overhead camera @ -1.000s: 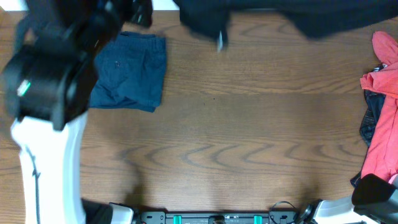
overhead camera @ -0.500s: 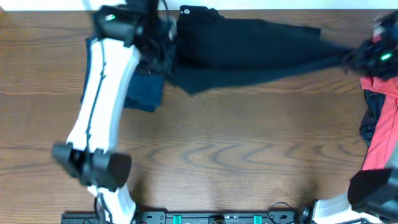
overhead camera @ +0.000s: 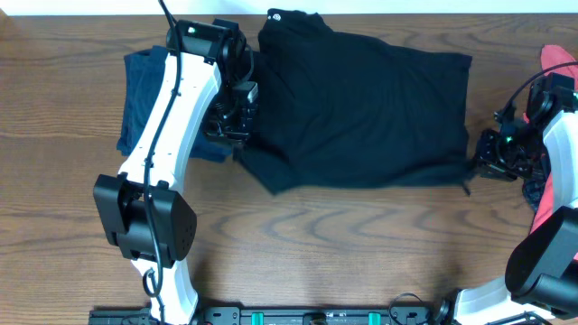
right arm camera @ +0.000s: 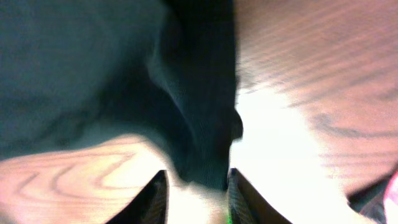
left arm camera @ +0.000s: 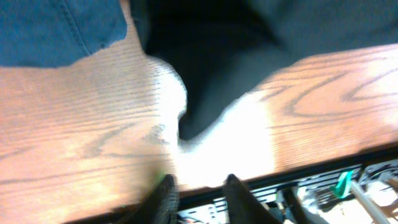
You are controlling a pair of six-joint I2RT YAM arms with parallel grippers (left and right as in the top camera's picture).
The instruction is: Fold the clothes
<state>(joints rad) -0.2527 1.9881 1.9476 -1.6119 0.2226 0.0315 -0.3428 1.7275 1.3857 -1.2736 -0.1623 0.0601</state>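
Note:
The long black garment [overhead camera: 361, 104] lies across the far middle of the table, its near edge still in the air, its small white round logo [overhead camera: 275, 14] at the far left corner. My left gripper [overhead camera: 232, 125] is at its left edge; in the left wrist view the fingers [left arm camera: 200, 190] are open and empty, with the black cloth [left arm camera: 205, 74] just ahead. My right gripper [overhead camera: 480, 162] is at the garment's near right corner; its fingers [right arm camera: 198, 186] are open, with the tip of the black cloth [right arm camera: 193, 124] lying between them. Navy-blue shorts [overhead camera: 142, 90] lie under my left arm.
Coral-red pieces [overhead camera: 553, 212] and some dark blue cloth are piled at the right edge of the table, next to my right arm. The shorts also show in the left wrist view [left arm camera: 56, 28]. The table's near edge and the arm bases lie in front.
The black garment, stretched in the air between both grippers before, now lies partly on the table, its near edge still in the air. Both arms have come down and towards the front, and both grippers have opened.

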